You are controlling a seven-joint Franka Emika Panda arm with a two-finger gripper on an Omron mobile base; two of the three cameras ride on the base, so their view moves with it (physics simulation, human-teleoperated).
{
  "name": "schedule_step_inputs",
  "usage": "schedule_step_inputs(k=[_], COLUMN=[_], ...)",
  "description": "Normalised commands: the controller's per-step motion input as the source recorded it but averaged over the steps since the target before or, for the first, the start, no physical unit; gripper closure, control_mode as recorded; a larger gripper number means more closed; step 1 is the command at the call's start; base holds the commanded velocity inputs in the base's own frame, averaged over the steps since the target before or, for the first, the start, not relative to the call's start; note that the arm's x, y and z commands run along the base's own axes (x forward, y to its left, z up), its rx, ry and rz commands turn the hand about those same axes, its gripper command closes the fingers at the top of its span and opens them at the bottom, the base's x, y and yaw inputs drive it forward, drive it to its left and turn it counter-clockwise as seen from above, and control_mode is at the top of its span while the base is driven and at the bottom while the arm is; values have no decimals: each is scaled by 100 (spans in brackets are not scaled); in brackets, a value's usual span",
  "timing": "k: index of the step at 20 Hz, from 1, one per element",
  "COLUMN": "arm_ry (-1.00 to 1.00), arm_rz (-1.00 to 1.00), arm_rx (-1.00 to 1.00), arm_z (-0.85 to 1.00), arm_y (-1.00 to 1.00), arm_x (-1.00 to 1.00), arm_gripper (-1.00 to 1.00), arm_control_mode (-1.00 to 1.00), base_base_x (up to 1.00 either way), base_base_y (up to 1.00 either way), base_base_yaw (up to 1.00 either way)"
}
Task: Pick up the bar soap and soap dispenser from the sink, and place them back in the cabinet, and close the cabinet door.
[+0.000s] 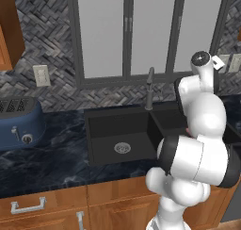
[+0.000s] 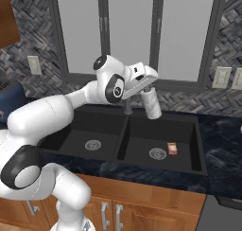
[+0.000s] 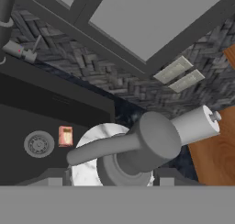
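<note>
My gripper point(image 2: 147, 89) is shut on the soap dispenser point(image 2: 152, 105), a white-and-grey pump bottle that hangs tilted above the right basin of the black sink point(image 2: 142, 142). In the hand view the soap dispenser point(image 3: 137, 147) sits close up between my fingertips point(image 3: 55, 178), pump head toward the camera. The bar soap point(image 2: 172, 148) lies flat on the right basin's floor beside the round drain, clear of the gripper; it is also in the hand view point(image 3: 65, 136). A brown wood cabinet point(image 1: 9, 26) hangs at the upper left; I cannot tell how its door stands.
The dark faucet point(image 1: 149, 87) rises behind the sink's divider. A blue toaster point(image 1: 19, 123) stands on the dark marble counter at the left. Grey-framed window panes point(image 2: 132, 31) fill the back wall, with outlets point(image 2: 221, 77) to the right. A white roll point(image 3: 197, 124) stands near a wood surface.
</note>
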Motion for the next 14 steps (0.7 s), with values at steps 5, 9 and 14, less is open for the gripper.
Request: schedule_step_inputs(k=[5, 9, 14], arm_ry=[11, 10, 11], arm_rz=[-8, -10, -10], arm_rx=[0, 3, 8], arm_z=[80, 75, 59], arm_y=[33, 29, 32], arm_x=[-16, -32, -49], arm_gripper=[100, 100, 100], arm_control_mode=[-100, -100, -100], base_base_x=[0, 0, 0], base_base_y=[0, 0, 0], base_base_yaw=[0, 0, 0])
